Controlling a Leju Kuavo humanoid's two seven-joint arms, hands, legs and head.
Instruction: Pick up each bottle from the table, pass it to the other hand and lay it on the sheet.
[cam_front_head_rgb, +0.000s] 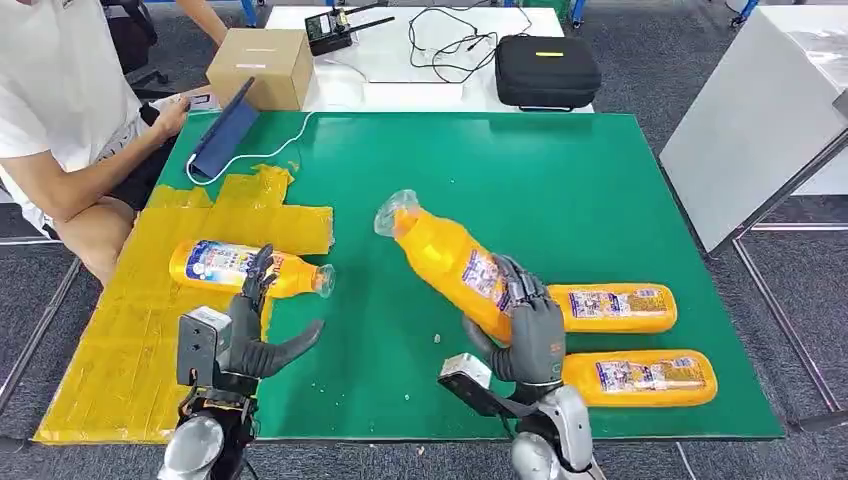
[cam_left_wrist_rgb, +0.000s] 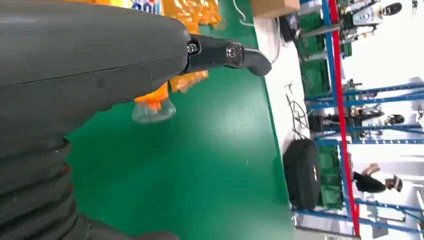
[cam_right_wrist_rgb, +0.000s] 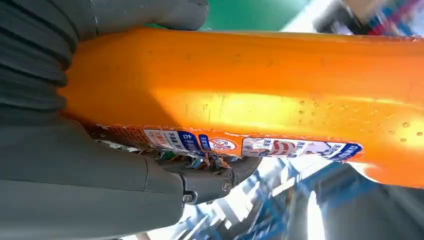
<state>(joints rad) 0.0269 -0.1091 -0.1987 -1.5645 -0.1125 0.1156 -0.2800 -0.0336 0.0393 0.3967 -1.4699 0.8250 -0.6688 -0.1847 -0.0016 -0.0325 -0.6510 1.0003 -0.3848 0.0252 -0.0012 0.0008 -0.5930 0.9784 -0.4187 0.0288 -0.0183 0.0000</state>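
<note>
A green table (cam_front_head_rgb: 600, 190) carries a yellow sheet (cam_front_head_rgb: 110, 330) at its left edge. The left wrist view shows blue racks (cam_left_wrist_rgb: 345, 125) behind it. Four bottles: one on the sheet (cam_front_head_rgb: 235, 266), two on the green (cam_front_head_rgb: 612, 306), one lifted (cam_front_head_rgb: 450, 262), the right hand (cam_front_head_rgb: 530, 325) wrapped around it. The left hand (cam_front_head_rgb: 262, 330) hovers, fingers spread.

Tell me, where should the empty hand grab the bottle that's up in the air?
Probably the held bottle's upper body, below its clear cap. The right hand wraps the lower half, so that end stays free, tilted toward the left hand, which can close in from its side.
</note>
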